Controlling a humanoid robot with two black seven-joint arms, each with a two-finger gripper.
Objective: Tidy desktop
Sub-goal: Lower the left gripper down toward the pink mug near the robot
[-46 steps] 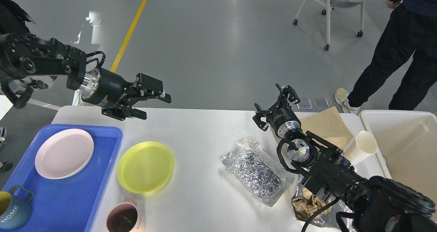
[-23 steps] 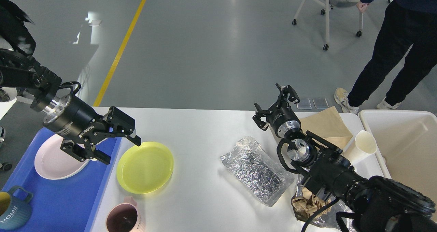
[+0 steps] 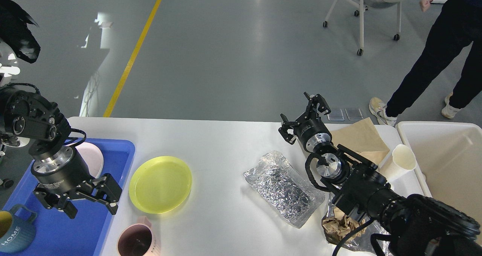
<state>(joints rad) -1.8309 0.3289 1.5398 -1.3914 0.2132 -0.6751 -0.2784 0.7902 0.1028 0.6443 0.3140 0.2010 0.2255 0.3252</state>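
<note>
**Both grippers empty over desktop**

L gripper (image 3: 92,207) jaws spread wide, pointing down over blue tray (image 3: 124,150), near left. R gripper (image 3: 303,116) jaws apart, arm reaching in from the right over white desktop (image 3: 226,143), beside foil pack (image 3: 282,188).

Matte white smooth surface (image 3: 226,143); on it glossy translucent yellow plastic plate (image 3: 160,184), crinkled shiny foil bag (image 3: 282,188), creased brown paper (image 3: 361,137).
</note>
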